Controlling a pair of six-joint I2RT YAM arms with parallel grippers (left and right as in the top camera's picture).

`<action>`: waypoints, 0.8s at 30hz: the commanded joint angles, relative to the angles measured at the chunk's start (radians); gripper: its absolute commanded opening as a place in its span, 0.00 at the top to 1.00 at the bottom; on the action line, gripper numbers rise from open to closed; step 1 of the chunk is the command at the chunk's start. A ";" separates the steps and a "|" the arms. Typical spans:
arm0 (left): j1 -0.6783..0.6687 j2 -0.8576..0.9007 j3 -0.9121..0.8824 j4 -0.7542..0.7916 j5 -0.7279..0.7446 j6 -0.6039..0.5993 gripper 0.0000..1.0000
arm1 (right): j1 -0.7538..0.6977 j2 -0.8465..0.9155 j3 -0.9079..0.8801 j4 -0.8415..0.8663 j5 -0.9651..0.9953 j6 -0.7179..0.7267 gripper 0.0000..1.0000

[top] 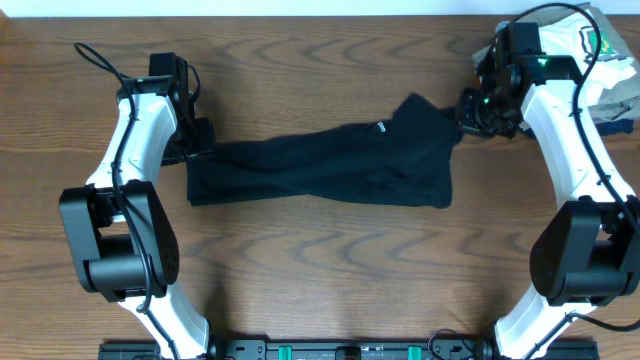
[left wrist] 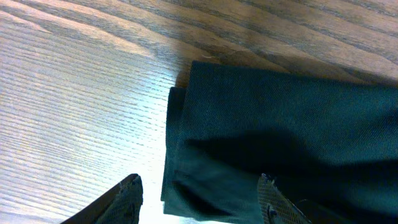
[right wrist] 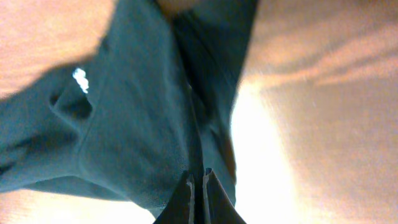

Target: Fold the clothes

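Black polo shirt (top: 330, 165): middle of the wooden counter (top: 330, 290), bunched into a long band running left to right, wider at the right end; small white label (top: 381, 127) near the upper edge.
Left pincer (top: 200, 138): released, spread at the band's left end; one finger (left wrist: 127, 196) over bare wood, the other over cloth; contact impossible to tell.
Right pincer (top: 467, 112): clenched on the shirt's upper right corner, fabric pinched between the closed tips.
Upper right of frame: pile of garments (top: 612, 70), apart from the shirt.
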 commanded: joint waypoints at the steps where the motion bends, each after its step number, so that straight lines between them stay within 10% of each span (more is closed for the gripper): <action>1: 0.004 -0.009 -0.002 -0.005 -0.015 -0.009 0.39 | -0.007 -0.005 0.010 -0.062 0.058 -0.030 0.99; 6: 0.004 -0.009 -0.002 -0.004 -0.015 -0.009 0.39 | -0.007 -0.005 0.010 -0.126 0.112 -0.039 0.95; 9: 0.004 -0.009 -0.002 -0.004 -0.015 -0.009 0.39 | -0.007 -0.005 0.010 -0.122 0.111 -0.039 0.51; 11: 0.005 -0.009 -0.002 -0.005 -0.015 -0.009 0.39 | -0.007 -0.005 0.012 -0.112 0.108 -0.050 0.40; 24: 0.111 0.004 -0.039 -0.040 0.227 0.030 0.31 | 0.026 -0.007 0.147 -0.106 0.003 -0.192 0.21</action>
